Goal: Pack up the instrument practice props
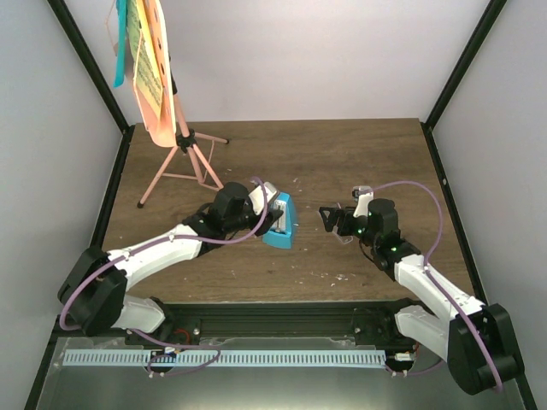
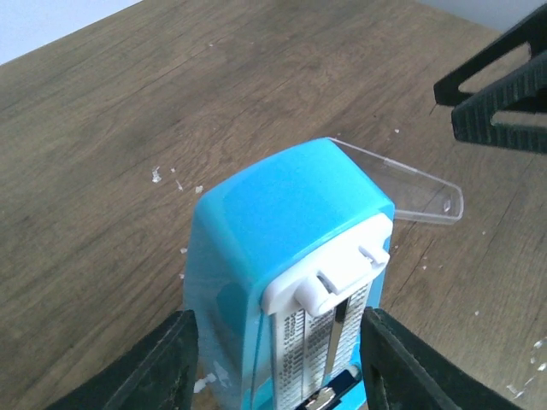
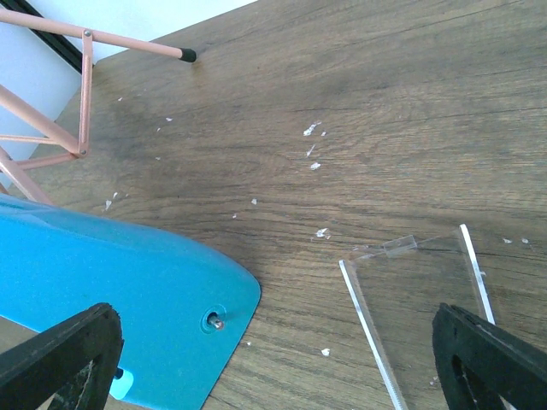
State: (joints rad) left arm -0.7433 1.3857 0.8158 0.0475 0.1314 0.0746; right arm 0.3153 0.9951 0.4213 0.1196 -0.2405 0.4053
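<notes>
The small blue metronome [image 1: 279, 221] stands near the table's middle, its white top and scale facing the left wrist camera [image 2: 295, 231]. My left gripper [image 1: 272, 215] is opening around it, one finger against each side [image 2: 278, 367]. Its clear cover [image 2: 410, 192] is off and lies flat on the wood just right of it [image 3: 419, 307]. My right gripper [image 1: 329, 219] is open above the gap between the metronome's blue side [image 3: 111, 290] and the cover, holding nothing [image 3: 278, 376]. The salmon-pink music stand [image 1: 184, 145] stands at the far left, holding yellow [image 1: 149, 73] and blue [image 1: 120, 43] sheets.
Small white flecks [image 3: 312, 130] are scattered over the brown tabletop [image 1: 359, 162]. Black frame posts [image 1: 90, 60] run along both sides. The stand's tripod legs [image 3: 51, 128] spread over the far-left part of the table.
</notes>
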